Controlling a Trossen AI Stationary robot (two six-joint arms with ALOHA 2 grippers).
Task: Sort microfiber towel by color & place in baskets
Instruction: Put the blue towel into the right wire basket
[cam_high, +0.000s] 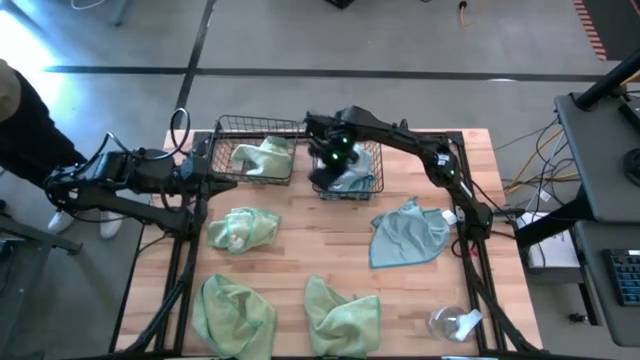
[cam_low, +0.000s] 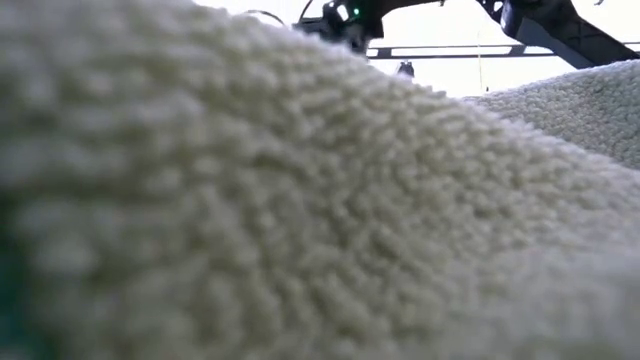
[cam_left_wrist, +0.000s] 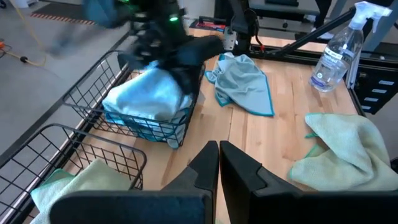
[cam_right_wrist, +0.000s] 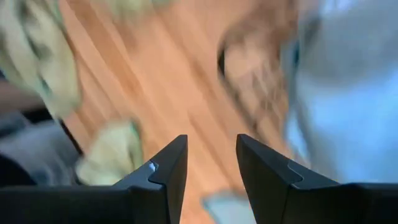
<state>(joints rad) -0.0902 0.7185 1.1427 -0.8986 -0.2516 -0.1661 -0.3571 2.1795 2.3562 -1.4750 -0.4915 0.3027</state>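
My right pincer (cam_high: 335, 160) hangs over the right-hand wire basket (cam_high: 372, 188) at the far middle of the worktop (cam_high: 330, 245). In my wrist view its fingers (cam_right_wrist: 168, 171) stand spread with bare wood showing between them, pinching nothing. A pale blue-grey towel (cam_left_wrist: 146, 99) sits heaped in that basket.

My left pincer (cam_left_wrist: 217, 168) waits at the worktop's left edge, pressed together and empty, beside the left-hand basket (cam_high: 225, 130), which holds one light green towel (cam_high: 262, 157).

Still loose on the worktop:
- one blue-grey towel (cam_high: 408, 232), toward the right edge, spread out and roughly triangular, its longest edge running left-to-right;
- a green towel (cam_high: 243, 228) left of centre, bunched;
- two green towels at the near edge, one left (cam_high: 236, 315), one middle (cam_high: 340, 318);
- a clear spray bottle (cam_high: 452, 322) at the near right corner, not part of the sort.

What the coming move turns on, as I judge it: the loose blue-grey towel lies from my right pincer toward the near right, just beside the basket's near right corner. My right arm is clearly the nearer one. The green towels lie closer to my left arm.

The low view is blocked by towel pile.
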